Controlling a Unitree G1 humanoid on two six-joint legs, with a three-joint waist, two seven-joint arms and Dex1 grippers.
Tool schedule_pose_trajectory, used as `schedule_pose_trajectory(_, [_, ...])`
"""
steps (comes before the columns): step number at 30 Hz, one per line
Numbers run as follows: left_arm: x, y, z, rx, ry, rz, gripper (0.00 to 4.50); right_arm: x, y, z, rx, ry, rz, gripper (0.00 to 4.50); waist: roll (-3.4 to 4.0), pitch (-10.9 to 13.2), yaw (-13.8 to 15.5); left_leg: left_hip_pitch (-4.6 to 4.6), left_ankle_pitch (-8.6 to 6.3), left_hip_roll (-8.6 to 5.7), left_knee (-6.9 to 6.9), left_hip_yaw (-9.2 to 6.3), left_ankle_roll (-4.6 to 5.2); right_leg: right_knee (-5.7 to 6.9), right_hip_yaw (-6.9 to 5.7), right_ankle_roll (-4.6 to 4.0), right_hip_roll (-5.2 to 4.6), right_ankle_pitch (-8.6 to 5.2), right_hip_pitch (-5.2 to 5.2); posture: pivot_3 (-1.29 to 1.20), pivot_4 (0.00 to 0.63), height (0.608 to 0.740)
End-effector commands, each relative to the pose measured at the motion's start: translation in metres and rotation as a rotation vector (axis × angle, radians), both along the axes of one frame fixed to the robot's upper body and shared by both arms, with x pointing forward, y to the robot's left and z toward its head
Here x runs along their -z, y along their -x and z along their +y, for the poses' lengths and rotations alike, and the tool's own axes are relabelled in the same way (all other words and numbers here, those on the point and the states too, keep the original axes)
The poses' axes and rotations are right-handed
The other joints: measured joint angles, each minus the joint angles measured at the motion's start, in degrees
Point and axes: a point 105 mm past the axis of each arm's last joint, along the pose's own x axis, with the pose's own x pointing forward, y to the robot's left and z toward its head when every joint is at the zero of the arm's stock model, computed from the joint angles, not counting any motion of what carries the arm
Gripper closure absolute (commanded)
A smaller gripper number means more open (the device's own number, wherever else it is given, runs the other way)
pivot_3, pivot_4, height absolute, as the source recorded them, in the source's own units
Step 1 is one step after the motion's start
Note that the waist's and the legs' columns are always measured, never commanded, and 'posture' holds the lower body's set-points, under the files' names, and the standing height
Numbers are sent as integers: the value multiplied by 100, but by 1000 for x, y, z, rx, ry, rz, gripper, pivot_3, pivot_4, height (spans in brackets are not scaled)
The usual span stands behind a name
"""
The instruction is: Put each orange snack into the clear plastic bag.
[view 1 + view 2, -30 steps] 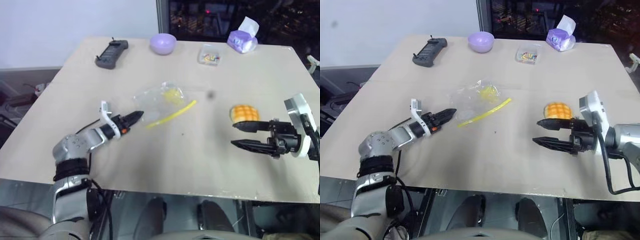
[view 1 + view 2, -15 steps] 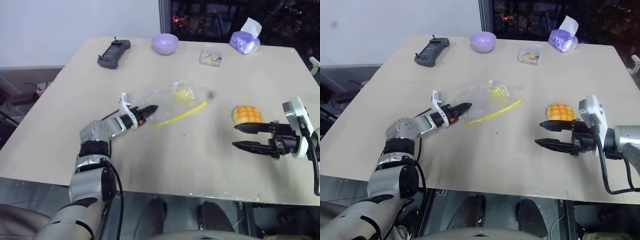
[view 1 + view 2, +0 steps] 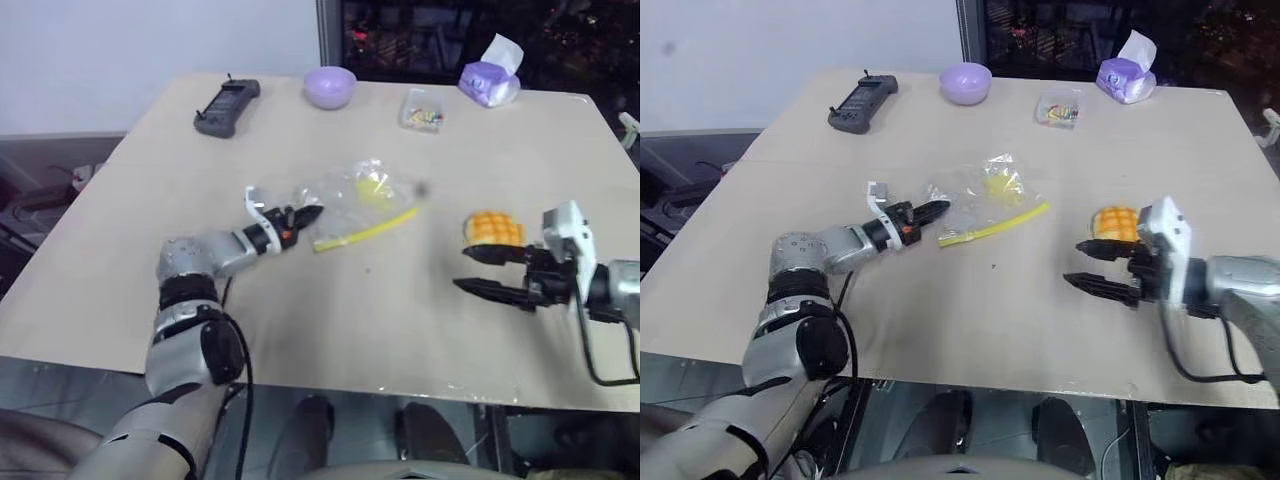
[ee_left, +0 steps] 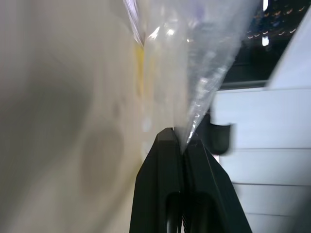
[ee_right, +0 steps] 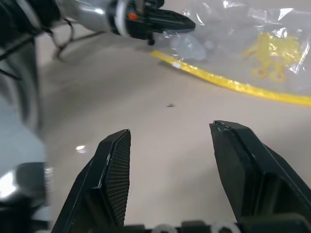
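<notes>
Table: the work surface I am driving over, with the task's things near its middle. Clear plastic bag: lies flat mid-table, its long axis running with the yellow strip, which slants from near my left arm up toward the far right; the strip marks the edge facing me. Left gripper: closed on a pinch of the bag's film at the corner nearest it, seen clearly in the left wrist view. Orange snack: sits dome-up on the table, well to the right of the bag, round, so it shows no long axis. Right gripper: jaws apart and empty, held well above the table, on my side of the snack. To do this step well I judge I should keep the pinch firm and lift gently, so the film does not slip
</notes>
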Motion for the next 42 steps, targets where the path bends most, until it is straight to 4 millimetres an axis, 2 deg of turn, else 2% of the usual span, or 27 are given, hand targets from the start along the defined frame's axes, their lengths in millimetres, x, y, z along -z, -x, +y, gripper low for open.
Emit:
schedule_pose_trajectory(1, [-32, 1, -4, 32, 182, 30, 4442, 5, -46, -1, 229, 141, -257, 1696, -18, 10, -50, -1, 0, 1, -2, 2, -1, 5, 4, 0, 0, 0, -9, 0, 150, 740])
schedule_pose_trajectory(3, [-34, 2, -6, 27, 222, 71, 4442, 12, -59, 3, 264, 244, -383, 1696, -16, 10, -76, -2, 9, 1, -2, -1, -15, 11, 11, 0, -1, 0, -17, 0, 150, 740])
schedule_pose_trajectory(6, [-36, -2, -7, -14, 278, 137, 4442, 25, -68, 12, 222, 408, -561, 1696, -17, 10, -95, -14, 15, 1, -8, 0, -28, 7, 24, 0, -4, 0, -38, 0, 150, 740])
schedule_pose_trajectory(9, [-32, -3, -8, -54, 264, 228, 4442, 35, -71, 27, 184, 431, -634, 1696, -22, 8, -105, -95, 17, 0, 13, 1, -31, 25, 32, 0, -11, 2, -121, 0, 150, 740])
schedule_pose_trajectory(13, [-38, -2, -12, -95, 293, 285, 4442, 32, -85, 43, 219, 408, -723, 1696, -24, 8, -105, -97, 17, -1, 11, 21, -32, 38, 47, 1, -22, 2, -134, 0, 150, 740])
schedule_pose_trajectory(17, [-34, 6, -17, -125, 306, 367, 4442, 31, -103, 58, 239, 391, -762, 1696, -25, 8, -94, -86, 19, -10, 22, 39, -35, 78, 64, 1, -30, 2, -142, 0, 150, 740])
schedule_pose_trajectory(23, [-38, 11, -18, -164, 330, 416, 4442, 46, -109, 70, 191, 382, -729, 1696, -27, 6, -23, -85, 27, -11, 27, 56, -47, 92, 62, 0, -19, 2, -144, 0, 150, 740])
schedule_pose_trajectory(25, [-40, 10, -17, -177, 334, 421, 4442, 49, -108, 70, 177, 383, -722, 1696, -28, 6, 2, -85, 28, -12, 27, 57, -47, 91, 62, 0, -17, 2, -144, 0, 150, 740])
schedule_pose_trajectory(32, [-42, 8, -12, -200, 353, 434, 4442, 40, -103, 51, 175, 363, -707, 1696, -28, 6, 23, -86, 28, -13, 28, 56, -47, 87, 60, 0, -16, 2, -141, 0, 150, 740])
schedule_pose_trajectory(42, [-33, 7, -11, -163, 360, 444, 4442, 55, -119, 68, 182, 410, -709, 1696, -30, 5, -9, -81, 31, -3, 27, 55, -53, 91, 66, -1, 0, 3, -141, 0, 150, 740])
